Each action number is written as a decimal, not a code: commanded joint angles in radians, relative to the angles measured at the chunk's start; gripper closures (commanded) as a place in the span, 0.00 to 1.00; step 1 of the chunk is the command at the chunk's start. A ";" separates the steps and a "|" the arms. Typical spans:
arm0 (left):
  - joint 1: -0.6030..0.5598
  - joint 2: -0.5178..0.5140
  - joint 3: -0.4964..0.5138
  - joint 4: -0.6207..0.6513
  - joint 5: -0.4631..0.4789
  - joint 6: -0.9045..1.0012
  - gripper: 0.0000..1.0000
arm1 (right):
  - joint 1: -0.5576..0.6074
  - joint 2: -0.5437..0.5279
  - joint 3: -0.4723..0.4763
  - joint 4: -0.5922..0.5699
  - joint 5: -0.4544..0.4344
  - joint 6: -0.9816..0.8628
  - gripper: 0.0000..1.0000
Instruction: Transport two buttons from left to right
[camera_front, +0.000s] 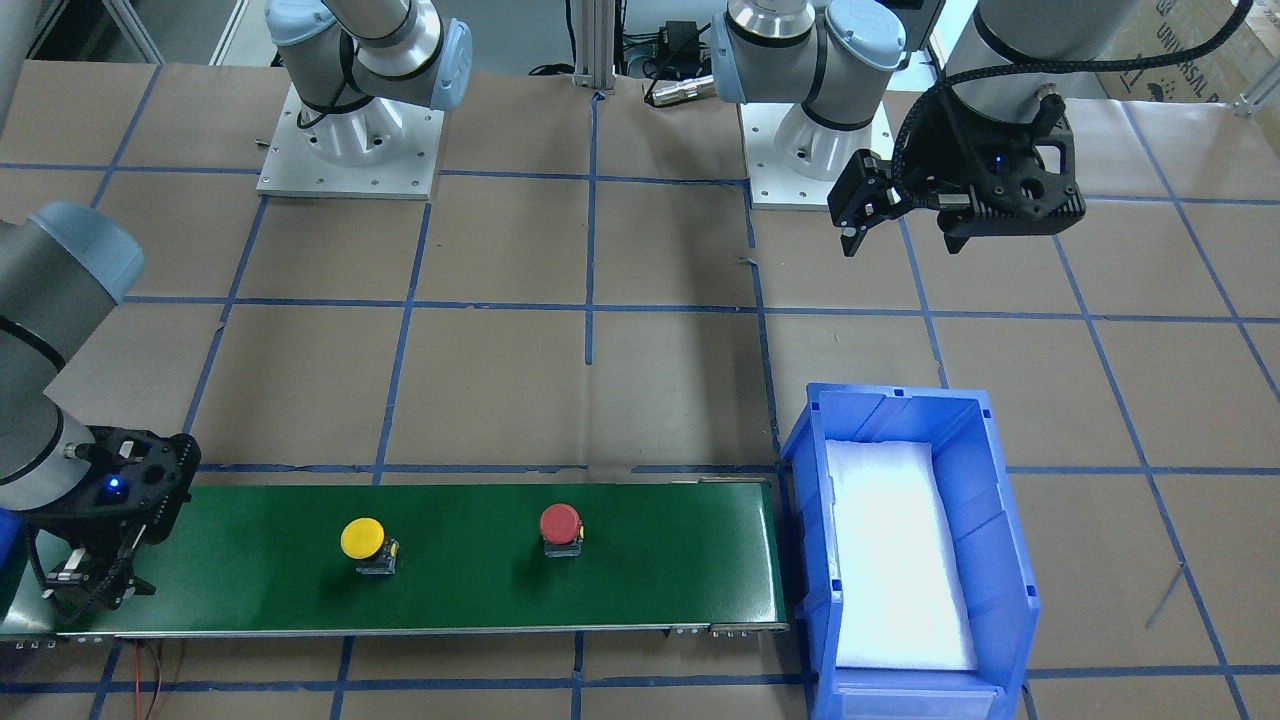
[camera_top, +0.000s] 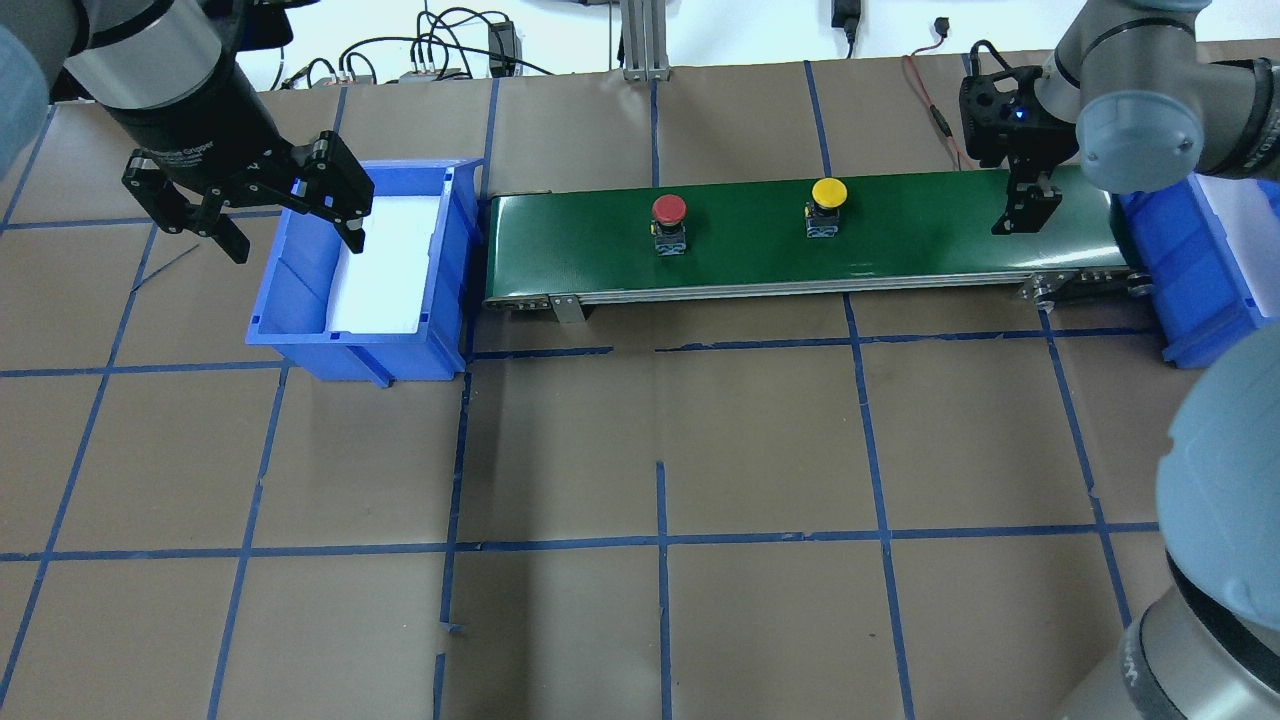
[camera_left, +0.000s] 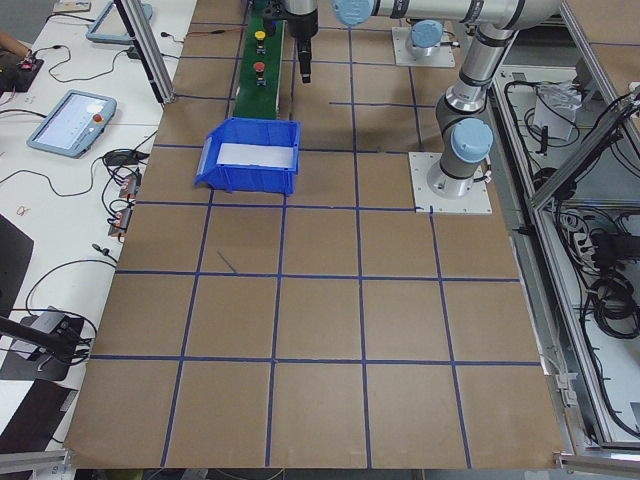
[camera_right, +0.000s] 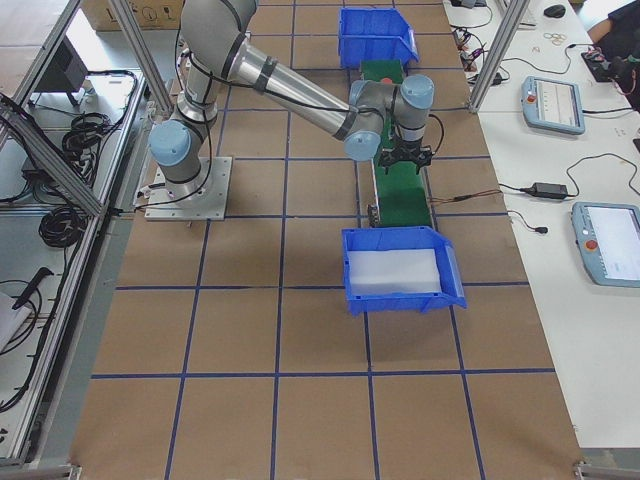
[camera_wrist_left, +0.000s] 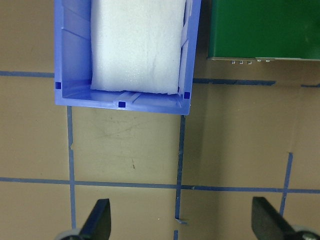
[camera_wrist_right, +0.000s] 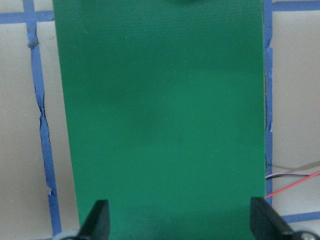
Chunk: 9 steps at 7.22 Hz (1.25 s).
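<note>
Since yellow button (camera_top: 829, 191) sits on conveyor belt (camera_top: 940, 235) nearest the right tool (camera_top: 1022, 212), spread & empty, reach prob. runs lengthwise along belt.

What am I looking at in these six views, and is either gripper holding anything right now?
The machine is a robot with two two-finger grippers, working at a table. Two views look down on the table, one from behind the robot and one facing it. Two look along it from its ends. Two are wrist cameras looking down between the fingers. On the table lies a green belt with a blue bin at each end: the left bin and the right bin. A red button and a yellow button stand upright on the belt, apart. The left gripper hangs open near the left bin. The right gripper is open over the belt's right end. Nothing is held.
</note>
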 joint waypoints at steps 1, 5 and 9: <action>0.001 0.000 -0.001 0.005 0.001 0.002 0.00 | 0.000 -0.033 0.026 -0.002 0.076 0.006 0.00; 0.001 0.000 -0.001 0.005 -0.001 -0.001 0.00 | 0.000 -0.042 0.081 0.010 0.101 -0.003 0.00; 0.001 0.000 -0.001 0.005 0.001 -0.001 0.00 | 0.000 -0.032 0.091 0.008 0.185 -0.047 0.00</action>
